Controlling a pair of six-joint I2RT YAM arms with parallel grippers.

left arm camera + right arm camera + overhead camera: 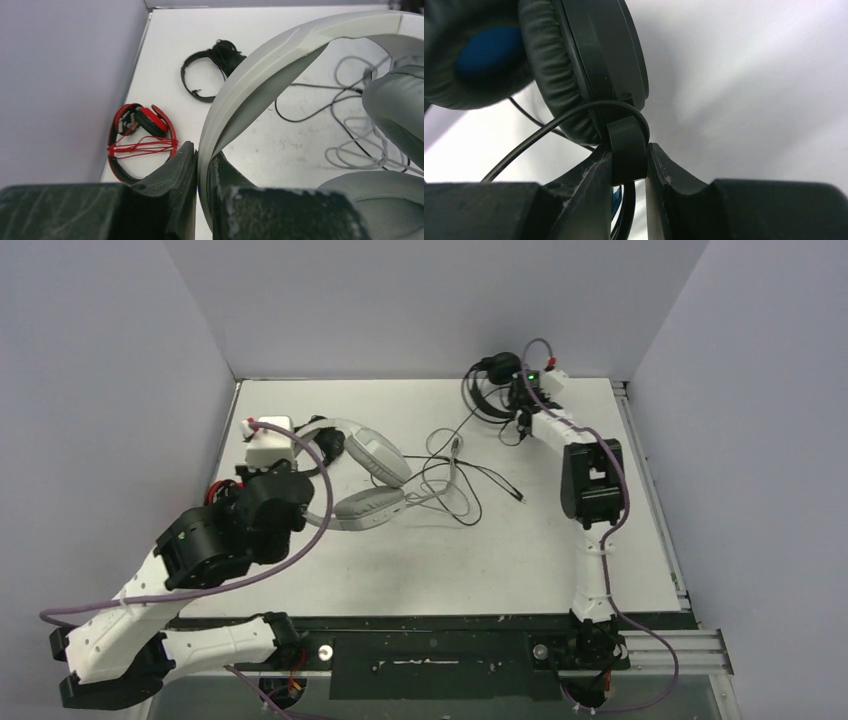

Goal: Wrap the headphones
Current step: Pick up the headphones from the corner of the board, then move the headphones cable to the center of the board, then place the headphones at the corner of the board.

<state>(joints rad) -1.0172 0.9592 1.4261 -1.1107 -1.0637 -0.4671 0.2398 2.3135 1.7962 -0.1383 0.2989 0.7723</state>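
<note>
**Left arm.** The left gripper [202, 161] is clamped on the headband of the white-grey headset [380, 456]. The band passes between the two fingers, and both fingers [176, 172] press against it. This headset is held up above the left of the table [450, 570], with one ear cup towards the far side and the other on the near side. Its grey cable [350, 147] lies in loose loops on the table to the right of the ear cups.

**Right arm.** The right arm reaches to the far right of the table. The right gripper [629, 157] pinches a narrow black part of the black-and-blue headset [589, 60], just below one ear cup. The blue lining [489, 47] shows inside the other cup. A thin black cable [549, 127] curves over the pinched part. The pictures do not show whether this headset rests on the table or is lifted.

**Other headsets.** In the left wrist view, the red-and-black headset [142, 125] lies near the left wall, with red cable strands crossing its band. The small black headset [227, 52] lies farther away, well apart from it.

**Table centre.** A black cable [497, 483] lies mixed with the grey loops between the two arms.
</note>
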